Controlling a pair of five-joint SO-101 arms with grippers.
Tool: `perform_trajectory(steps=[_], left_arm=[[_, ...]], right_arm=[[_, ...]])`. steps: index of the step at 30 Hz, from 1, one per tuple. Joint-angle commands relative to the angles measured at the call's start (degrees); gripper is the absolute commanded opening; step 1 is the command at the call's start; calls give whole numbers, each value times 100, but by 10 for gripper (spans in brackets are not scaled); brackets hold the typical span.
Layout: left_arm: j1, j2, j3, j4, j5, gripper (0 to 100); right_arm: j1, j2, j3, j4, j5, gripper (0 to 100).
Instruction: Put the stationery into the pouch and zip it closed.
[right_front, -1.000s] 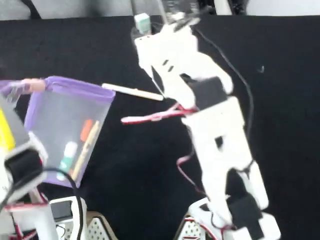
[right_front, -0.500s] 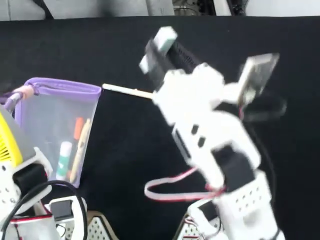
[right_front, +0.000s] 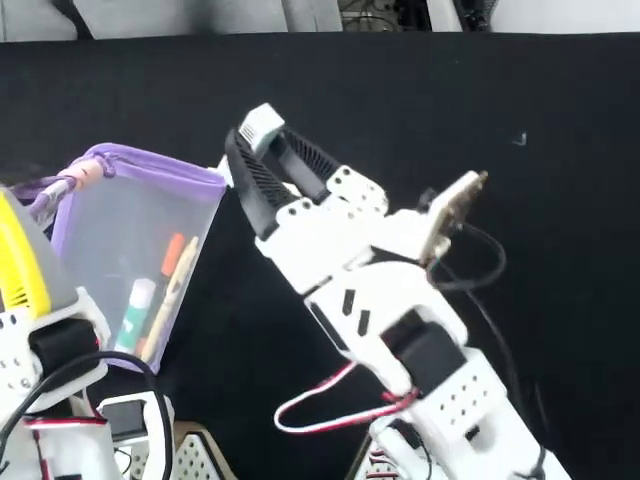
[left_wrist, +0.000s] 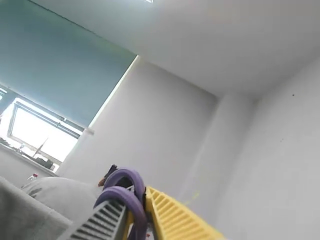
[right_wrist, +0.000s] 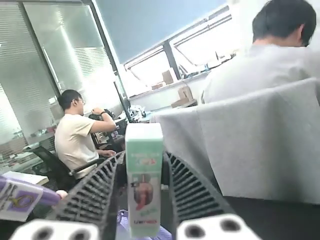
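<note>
The right arm is swinging from the upper middle toward the left of the frame, and the right gripper (right_front: 257, 142) is now hanging just beside the upper right corner of the pouch (right_front: 100, 235). Its jaws are pinching a white-and-green eraser (right_front: 263, 126) between them. At the left edge the left gripper (left_wrist: 135, 200) is clamping the pouch's purple strap loop, keeping the clear pouch's mouth turned toward the top of the frame over the black table (right_front: 560, 100). An orange marker (right_front: 171, 254) is lying inside it with other pens.
</note>
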Motion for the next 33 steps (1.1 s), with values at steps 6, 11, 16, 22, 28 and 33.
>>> perform_trajectory(steps=[6, 11, 16, 22, 28, 33], left_arm=[[57, -9, -66, 62, 422, 29], [57, -9, -66, 62, 422, 29], [57, -9, -66, 62, 422, 29], [57, -9, -66, 62, 422, 29], [57, -9, -66, 62, 422, 29], [57, -9, -66, 62, 422, 29]], right_arm=[[-53, 1385, 444, -1873, -158, 11], [-53, 2352, 418, -2673, -158, 11], [-53, 2967, 268, -2884, -229, 11], [-53, 3187, 268, -2892, -703, 11], [-185, 3345, 259, -2892, -721, 11], [-343, 3565, 224, -2901, -721, 11]])
